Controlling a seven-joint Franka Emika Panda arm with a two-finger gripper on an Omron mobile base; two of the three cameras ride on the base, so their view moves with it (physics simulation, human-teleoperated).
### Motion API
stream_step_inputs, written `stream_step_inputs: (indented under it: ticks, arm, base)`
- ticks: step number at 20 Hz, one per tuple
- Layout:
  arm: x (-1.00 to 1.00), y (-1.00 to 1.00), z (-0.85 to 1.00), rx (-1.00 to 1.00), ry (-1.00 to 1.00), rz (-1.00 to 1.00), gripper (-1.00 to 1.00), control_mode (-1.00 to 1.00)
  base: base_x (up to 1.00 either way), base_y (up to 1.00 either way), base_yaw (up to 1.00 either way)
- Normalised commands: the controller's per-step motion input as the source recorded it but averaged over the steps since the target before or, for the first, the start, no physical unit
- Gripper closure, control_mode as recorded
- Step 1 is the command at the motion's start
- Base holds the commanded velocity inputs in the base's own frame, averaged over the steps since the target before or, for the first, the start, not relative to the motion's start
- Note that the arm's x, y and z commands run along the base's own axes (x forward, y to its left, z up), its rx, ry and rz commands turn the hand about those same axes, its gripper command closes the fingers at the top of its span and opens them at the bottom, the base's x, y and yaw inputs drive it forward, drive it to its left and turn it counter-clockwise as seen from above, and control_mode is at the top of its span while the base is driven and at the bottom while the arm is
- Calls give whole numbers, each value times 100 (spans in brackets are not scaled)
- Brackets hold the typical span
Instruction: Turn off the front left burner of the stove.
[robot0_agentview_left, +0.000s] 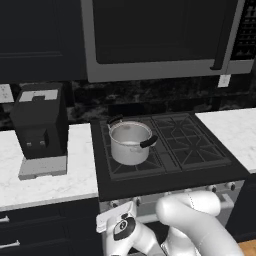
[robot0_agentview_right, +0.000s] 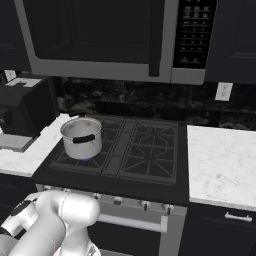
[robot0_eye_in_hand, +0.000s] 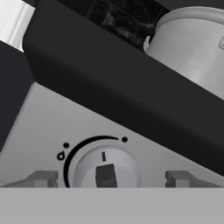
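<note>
The stove (robot0_agentview_left: 170, 172) is a black cooktop with grid grates. Its front left burner (robot0_agentview_right: 70, 159) lies under a steel pot (robot0_agentview_left: 130, 141), and a small blue flame (robot0_agentview_right: 88, 159) glows below the pot. In the hand view my gripper (robot0_eye_in_hand: 109, 178) is open, close to the silver front panel (robot0_eye_in_hand: 52, 131). One fingertip (robot0_eye_in_hand: 42, 178) stands left and the other right of a round silver knob (robot0_eye_in_hand: 106, 168), both apart from it. The knob's mark points up, within a black arc that runs from a flame symbol to a dot. The same pot (robot0_eye_in_hand: 192, 48) shows above the stove's black edge.
A black coffee machine (robot0_agentview_left: 40, 125) stands on the white counter (robot0_agentview_left: 50, 180) left of the stove. A microwave (robot0_agentview_right: 115, 40) hangs above. More knobs (robot0_agentview_right: 144, 204) and a bar handle (robot0_agentview_right: 130, 222) run along the front panel. White counter (robot0_agentview_right: 220, 160) continues to the right.
</note>
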Motion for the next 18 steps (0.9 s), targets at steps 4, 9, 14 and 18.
stream_step_inputs:
  ticks: [4,9,14,18]
  arm:
    - [1,0,7,0,0,0,100,-100]
    - [6,-1,31,10,3,0,100,-100]
    - [8,-21,41,33,15,-2,100,-100]
    - [1,-41,36,49,18,-10,100,-100]
  base:
    - [0,0,0]
    - [0,0,0]
    - [0,0,0]
    - [0,0,0]
